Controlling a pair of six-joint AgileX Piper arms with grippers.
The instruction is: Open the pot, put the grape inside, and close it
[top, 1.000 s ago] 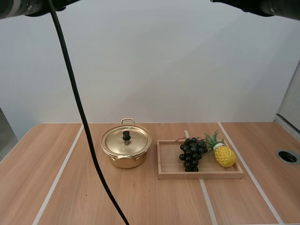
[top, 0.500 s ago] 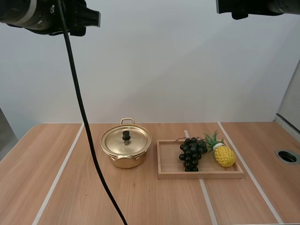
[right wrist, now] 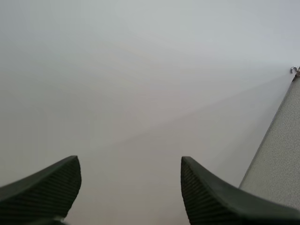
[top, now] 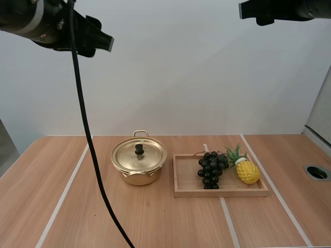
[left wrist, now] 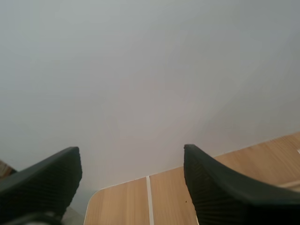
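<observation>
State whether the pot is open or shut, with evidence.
Shut: the lid sits level on the pot, covering its rim.

One each: pot (top: 138, 179) (lidded), grape bunch (top: 212, 169), pineapple (top: 247, 172), tray (top: 222, 192)

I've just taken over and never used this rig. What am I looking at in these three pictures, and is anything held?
This is a robot with two arms at a table. The high view looks down from behind the arms. The other two come from wrist cameras: the dark ribbed shapes are each gripper's own fingers. The left gripper and right gripper are open, high above the table, holding nothing. On the table stands a gold pot with its lid on. Beside it, a tray holds grapes and a pineapple.
</observation>
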